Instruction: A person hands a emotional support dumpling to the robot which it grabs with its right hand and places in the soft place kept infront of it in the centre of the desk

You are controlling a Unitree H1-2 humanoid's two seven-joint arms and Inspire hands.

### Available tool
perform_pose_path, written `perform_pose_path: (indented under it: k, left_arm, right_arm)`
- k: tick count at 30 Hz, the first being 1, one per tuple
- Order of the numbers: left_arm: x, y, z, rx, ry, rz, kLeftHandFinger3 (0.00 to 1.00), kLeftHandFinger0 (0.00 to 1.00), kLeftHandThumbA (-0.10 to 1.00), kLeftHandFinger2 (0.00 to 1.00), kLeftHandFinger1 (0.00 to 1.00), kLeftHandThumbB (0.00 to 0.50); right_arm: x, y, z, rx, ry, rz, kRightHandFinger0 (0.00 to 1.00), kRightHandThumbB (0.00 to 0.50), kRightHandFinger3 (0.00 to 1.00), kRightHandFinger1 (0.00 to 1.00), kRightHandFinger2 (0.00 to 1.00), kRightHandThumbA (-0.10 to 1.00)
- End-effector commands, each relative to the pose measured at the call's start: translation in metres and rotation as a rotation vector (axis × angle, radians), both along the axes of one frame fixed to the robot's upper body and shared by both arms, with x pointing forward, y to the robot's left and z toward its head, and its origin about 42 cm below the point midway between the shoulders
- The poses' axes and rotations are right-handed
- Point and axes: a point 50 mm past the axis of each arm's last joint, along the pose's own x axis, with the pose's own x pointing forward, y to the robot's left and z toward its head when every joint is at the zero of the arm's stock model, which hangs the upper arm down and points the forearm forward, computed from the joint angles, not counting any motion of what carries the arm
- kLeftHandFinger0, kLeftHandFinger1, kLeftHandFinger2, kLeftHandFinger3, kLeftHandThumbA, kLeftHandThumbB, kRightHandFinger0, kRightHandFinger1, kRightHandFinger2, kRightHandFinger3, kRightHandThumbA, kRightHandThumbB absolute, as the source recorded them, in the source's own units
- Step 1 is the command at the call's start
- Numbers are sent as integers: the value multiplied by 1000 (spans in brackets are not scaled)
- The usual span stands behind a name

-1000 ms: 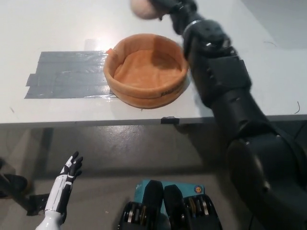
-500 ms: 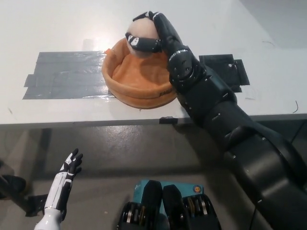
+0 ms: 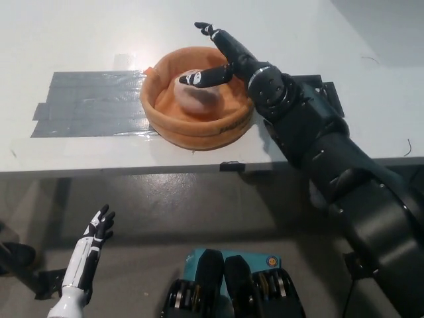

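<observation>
The pale pink dumpling point(image 3: 197, 96) lies inside the round orange soft bed point(image 3: 161, 116) at the middle of the white desk. My black right hand point(image 3: 222, 58) hovers just over it with its fingers spread apart, open and no longer gripping the dumpling; one finger still reaches above the dumpling's top. Down at the lower left, below the desk edge, my white left hand point(image 3: 89, 248) rests with its fingers apart and holds nothing.
Strips of grey tape point(image 3: 93, 103) cover the desk left of the bed. A dark flat patch point(image 3: 322, 96) lies right of the bed, partly under my right arm. The desk's front edge point(image 3: 132, 169) runs across the middle of the picture.
My right hand brought the dumpling down from the far edge into the orange bed, then opened and let it go. The left hand has stayed put.
</observation>
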Motion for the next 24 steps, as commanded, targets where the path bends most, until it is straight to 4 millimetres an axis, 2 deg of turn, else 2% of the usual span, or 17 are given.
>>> perform_pose_path:
  k: [1,6,10,11,12,14,15,16,18,20,22,23,24]
  left_arm:
    - [4,3,9,30,-33,-12,1000,1000,1000,1000,1000,500]
    - [6,3,10,32,-32,-15,1000,1000,1000,1000,1000,495]
    - [9,2,12,26,-40,-13,1000,1000,1000,1000,1000,500]
    - [9,2,12,33,-41,-13,1000,1000,1000,1000,1000,500]
    - [9,2,12,33,-39,-10,1000,1000,1000,1000,1000,500]
    - [11,1,12,27,-42,-10,1000,1000,1000,1000,1000,500]
    - [12,1,13,22,-46,-11,1000,1000,1000,1000,1000,500]
    - [11,1,13,18,-46,-12,1000,1000,1000,1000,1000,494]
    - [10,3,12,8,-51,-3,1000,1000,1000,1000,1000,498]
    - [7,4,11,10,-40,4,1000,1000,1000,1000,1000,500]
    - [11,4,15,0,-48,0,1000,1000,1000,1000,1000,495]
    - [11,4,15,-3,-50,0,1000,1000,1000,1000,1000,496]
    - [10,5,13,6,-49,-3,1000,1000,1000,1000,1000,498]
  right_arm:
    - [6,4,47,40,-84,75,1000,500,1000,1000,1000,963]
    - [9,-6,71,102,-111,87,1000,492,1000,1000,1000,970]
    - [11,-19,90,164,-182,94,1000,446,1000,1000,1000,933]
    - [11,-21,93,176,-191,98,1000,462,1000,1000,1000,1000]
    - [11,-28,105,217,-208,101,1000,441,1000,1000,1000,940]
    - [10,-38,122,201,-252,88,1000,461,1000,1000,1000,994]
    - [5,-44,134,215,-269,98,1000,444,1000,1000,1000,997]
    - [-1,-55,148,222,-317,108,1000,432,1000,1000,1000,1000]
    - [-14,-69,171,248,-388,128,1000,453,1000,1000,1000,1000]
    - [-26,-80,181,258,-432,142,1000,455,1000,1000,1000,1000]
    - [-62,-107,203,280,-563,133,1000,416,1000,1000,1000,1000]
    - [-68,-111,204,282,-582,130,1000,415,1000,1000,1000,1000]
    - [-92,-126,207,308,-647,138,1000,384,1000,1000,1000,1000]
